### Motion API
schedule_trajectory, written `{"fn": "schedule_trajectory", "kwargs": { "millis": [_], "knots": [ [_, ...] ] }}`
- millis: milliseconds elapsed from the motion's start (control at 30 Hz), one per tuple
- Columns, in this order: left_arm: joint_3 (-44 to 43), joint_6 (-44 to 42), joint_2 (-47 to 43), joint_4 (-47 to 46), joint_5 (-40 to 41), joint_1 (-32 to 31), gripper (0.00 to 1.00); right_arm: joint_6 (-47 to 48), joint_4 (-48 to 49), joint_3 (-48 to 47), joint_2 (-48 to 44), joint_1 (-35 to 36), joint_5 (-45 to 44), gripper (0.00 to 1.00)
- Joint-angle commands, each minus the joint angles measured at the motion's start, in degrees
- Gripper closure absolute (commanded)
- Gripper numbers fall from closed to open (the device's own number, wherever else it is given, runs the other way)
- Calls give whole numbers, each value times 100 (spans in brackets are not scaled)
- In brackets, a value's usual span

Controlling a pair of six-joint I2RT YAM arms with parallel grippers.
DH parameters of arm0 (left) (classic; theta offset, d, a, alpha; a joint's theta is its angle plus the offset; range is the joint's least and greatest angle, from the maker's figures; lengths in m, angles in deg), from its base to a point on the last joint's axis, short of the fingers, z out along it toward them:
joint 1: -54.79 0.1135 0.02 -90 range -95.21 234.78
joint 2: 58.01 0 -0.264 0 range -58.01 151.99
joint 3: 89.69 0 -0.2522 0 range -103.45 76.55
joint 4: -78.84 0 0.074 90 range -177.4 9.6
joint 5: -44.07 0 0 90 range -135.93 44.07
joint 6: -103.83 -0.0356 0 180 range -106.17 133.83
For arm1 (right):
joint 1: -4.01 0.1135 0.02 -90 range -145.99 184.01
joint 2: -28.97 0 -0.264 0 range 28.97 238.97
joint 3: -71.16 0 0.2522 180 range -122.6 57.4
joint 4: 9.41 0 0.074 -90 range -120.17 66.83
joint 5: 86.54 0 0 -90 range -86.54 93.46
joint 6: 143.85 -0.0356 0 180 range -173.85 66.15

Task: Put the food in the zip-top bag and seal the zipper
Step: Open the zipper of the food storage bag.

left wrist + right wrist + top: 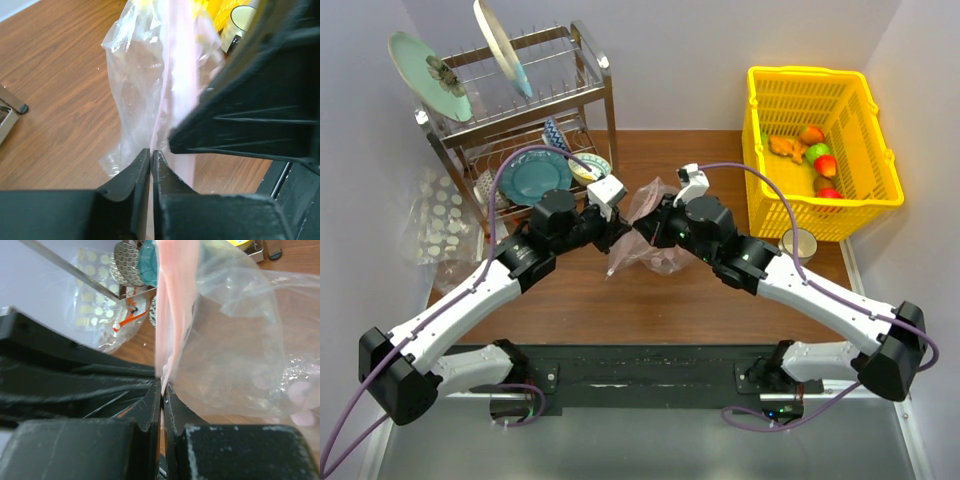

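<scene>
Zip-top bag (658, 245) hangs mid-table between the two wrists, its crinkled body drooping toward the wooden table (620, 300). Left gripper (151, 155): fingers pressed together on the zipper (175, 65), with the pink strip running down into the thin slit between them. Right gripper (161, 387): likewise clamped on the zipper, at the bag's mouth and facing the left one.

Food (817, 158) is not in the bag; it lies in a yellow basket (790, 100) well to the bag's right and behind it. A small round metal cup (798, 243) sits to the bag's right. A dish rack (605, 90) with plates stands at the bag's left rear, and a clear bag of white discs (440, 215) lies further left.

Top view: both wrists cover the bag's mouth, so the strip's ends cannot be traced. Left wrist view: the right gripper's black body blocks the bag's right side, and the strip is washed out. Right wrist view: the strip is blurred and close to the lens. Whether the zipper is sealed cannot be told
</scene>
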Motion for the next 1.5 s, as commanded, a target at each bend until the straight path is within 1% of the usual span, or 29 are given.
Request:
{"fn": "schedule_trajectory", "kwargs": {
  "millis": [0, 33, 167, 200, 467, 533, 667, 767, 800, 867, 900, 933, 967, 1000, 1033, 1067, 1100, 1133, 1200, 1233, 1267, 1333, 1367, 1400, 1467],
  "knots": [
    [-298, -139, 61, -2, 154, -32, 98, -102, 29, -207, -352, 37, 128, 97],
    [-316, -139, 78, 32, 172, -24, 100, -94, -32, -198, -431, 37, 119, 97],
    [-333, -131, 70, 77, 234, -32, 100, 29, -436, 47, -668, 37, -161, 97],
    [-342, -122, 70, 68, 225, -24, 100, 47, -507, 109, -721, 28, -371, 96],
    [-421, 45, 149, 182, 339, -15, 100, 249, -1386, 636, -994, 37, -1128, 97],
    [-439, 115, 175, 243, 593, 47, 100, 232, -1570, 724, -986, 19, -1234, 97],
    [-474, 335, 210, 358, 989, 310, 100, 205, -1676, 988, -933, -42, -1164, 98],
    [-535, 379, 228, 525, 1462, 451, 100, 170, -1615, 1120, -836, -95, -1103, 98],
    [-553, 379, 211, 586, 1751, 451, 100, 161, -1554, 1146, -793, -95, -1059, 98],
    [-562, 353, 88, 648, 2017, 451, 100, 74, -1308, 1199, -608, -139, -936, 99],
    [-553, 336, 9, 648, 2262, 460, 100, 56, -1151, 1208, -521, -148, -692, 99],
    [-536, 248, -157, 587, 2377, 451, 100, 47, -749, 1165, -424, -165, -533, 100],
    [-475, 195, -263, 552, 2457, 451, 100, 30, -545, 1112, -110, -183, -340, 100],
    [-448, 143, -360, 456, 2597, 460, 100, 29, -360, 1007, 76, -183, 80, 100],
    [-404, 55, -570, 420, 2668, 460, 100, 38, -106, 684, 339, -192, 362, 100],
    [-334, 2, -659, 385, 2721, 460, 100, 56, -34, 472, 820, -192, 618, 100],
    [-290, -59, -747, 280, 2756, 451, 100, 64, -7, 244, 1121, -192, 1099, 100],
    [-255, -173, -843, 262, 2782, 451, 100, 65, 28, -194, 1376, -192, 1356, 100],
    [-254, -253, -853, 261, 2817, 451, 100, -5, 203, -496, 2016, -200, 1892, 100],
    [-254, -323, -801, 270, 2774, 451, 100, -67, 535, -584, 2160, -200, 2295, 100],
    [-263, -350, -757, 279, 2635, 442, 100, -233, 765, -567, 2283, -226, 2464, 100],
    [-272, -394, -485, 314, 2371, 434, 100, -418, 1256, -367, 2468, -262, 2580, 100],
    [-324, -385, -345, 349, 2108, 381, 100, -515, 1337, -287, 2503, -332, 2554, 100],
    [-386, -359, 13, 532, 2045, 328, 100, -524, 1364, -216, 2582, -367, 2519, 100],
    [-587, -306, 419, 735, 2044, 101, 100, -454, 1199, -84, 2670, -472, 2291, 100]
  ]
}}
